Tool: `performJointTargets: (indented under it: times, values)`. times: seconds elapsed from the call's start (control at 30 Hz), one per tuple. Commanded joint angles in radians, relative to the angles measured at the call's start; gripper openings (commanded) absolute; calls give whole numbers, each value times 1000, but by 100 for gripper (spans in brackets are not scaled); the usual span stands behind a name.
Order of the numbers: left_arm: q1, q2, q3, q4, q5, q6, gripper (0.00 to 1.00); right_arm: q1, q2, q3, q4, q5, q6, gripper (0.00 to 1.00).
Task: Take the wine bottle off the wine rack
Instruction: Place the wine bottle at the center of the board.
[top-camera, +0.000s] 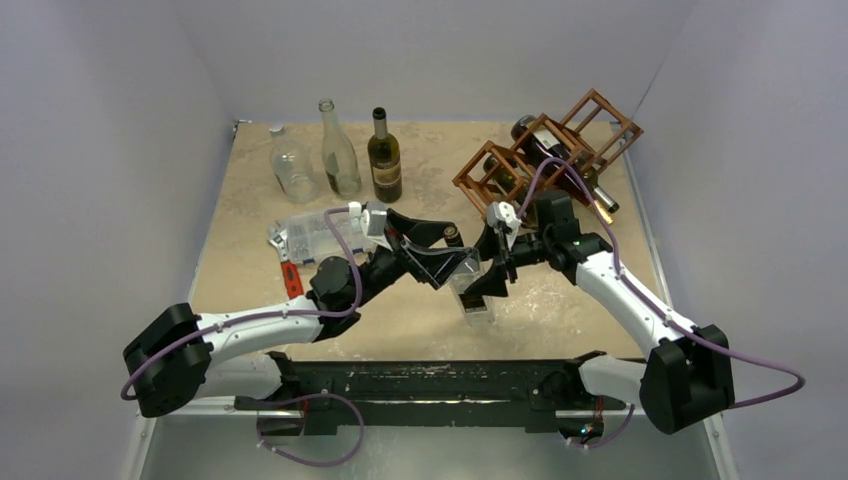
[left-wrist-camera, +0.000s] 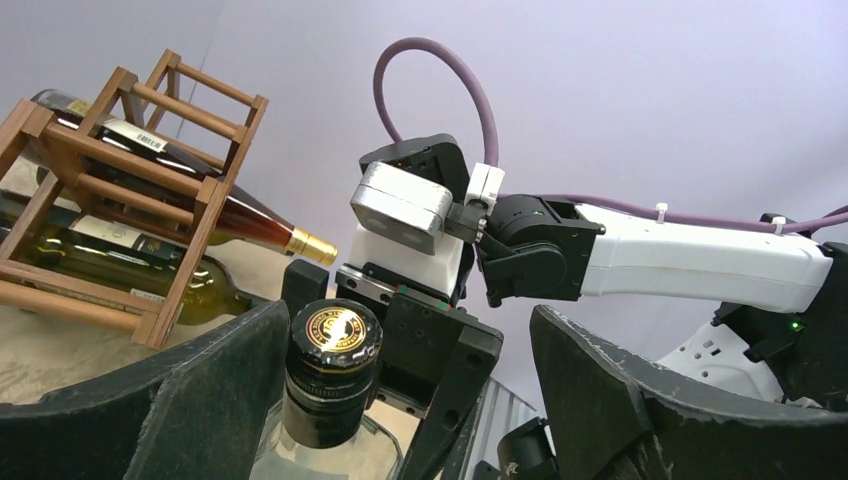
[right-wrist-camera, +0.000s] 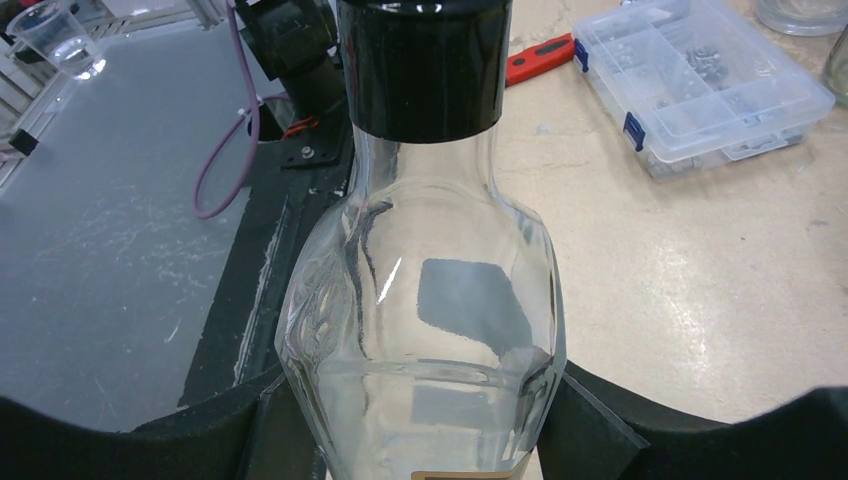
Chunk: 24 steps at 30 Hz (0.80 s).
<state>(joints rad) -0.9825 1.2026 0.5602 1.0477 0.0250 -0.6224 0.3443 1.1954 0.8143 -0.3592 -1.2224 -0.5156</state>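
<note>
The reddish-brown wine rack (top-camera: 545, 150) (left-wrist-camera: 130, 200) stands at the back right. A dark bottle with a gold foil neck (left-wrist-camera: 310, 243) and a green one (left-wrist-camera: 100, 260) lie in its cells. In front of the rack, a clear wine bottle (top-camera: 474, 300) (right-wrist-camera: 430, 300) with a black cap (left-wrist-camera: 332, 350) stands about upright over the table. My right gripper (top-camera: 480, 290) (right-wrist-camera: 415, 400) is shut on its glass body, one finger on each side. My left gripper (top-camera: 447, 262) (left-wrist-camera: 405, 330) is open wide around the capped neck. One finger sits close beside the cap and the other is well away from it.
Three bottles stand at the back left: two clear ones (top-camera: 292, 165) (top-camera: 338, 150) and a dark one (top-camera: 384, 158). A clear plastic compartment box (top-camera: 315, 235) (right-wrist-camera: 700, 85) and a red tool (top-camera: 291, 279) (right-wrist-camera: 540, 55) lie behind the left arm. Walls close in both sides.
</note>
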Motion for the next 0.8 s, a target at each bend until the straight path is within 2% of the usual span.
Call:
performJointTargets:
  times: [0.0,0.23,0.4,0.63,0.77]
  values:
    - [-5,3,-26,100,-22,-17,91,-18,-32,30,37,-110,11,0]
    - [-4,2,-28,45,-22,-1,94,-33,-31,28,44,-147,23,0]
    - [-4,45,-28,86,-22,13,92,-39,-30,25,43,-151,27,0]
    - [-5,128,3,140,-16,44,73,-39,-22,22,42,-133,29,0]
    - [-4,140,19,119,-14,83,53,-40,-20,21,43,-127,30,0]
